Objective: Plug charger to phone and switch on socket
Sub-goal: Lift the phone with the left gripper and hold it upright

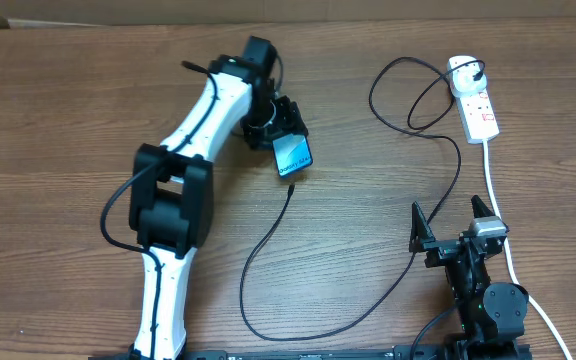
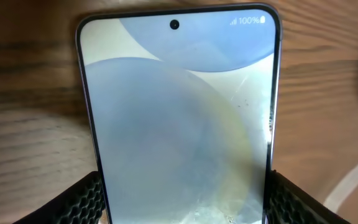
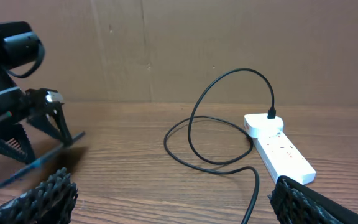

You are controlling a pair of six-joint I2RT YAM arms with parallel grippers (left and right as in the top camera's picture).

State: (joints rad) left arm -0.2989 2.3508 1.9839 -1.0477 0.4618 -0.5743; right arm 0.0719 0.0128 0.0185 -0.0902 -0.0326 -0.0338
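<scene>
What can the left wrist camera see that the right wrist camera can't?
Only the left wrist view shows the phone screen face-on, with its full battery mark, held in the left gripper. Only the right wrist view shows the socket with the charger plugged in, and the open right gripper. Both show the phone and the wooden table.

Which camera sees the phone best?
The left wrist view: the phone fills the picture, lit screen facing the camera. Overhead, the phone is only a small blue rectangle; the right wrist view catches just its thin, tilted edge.
</scene>
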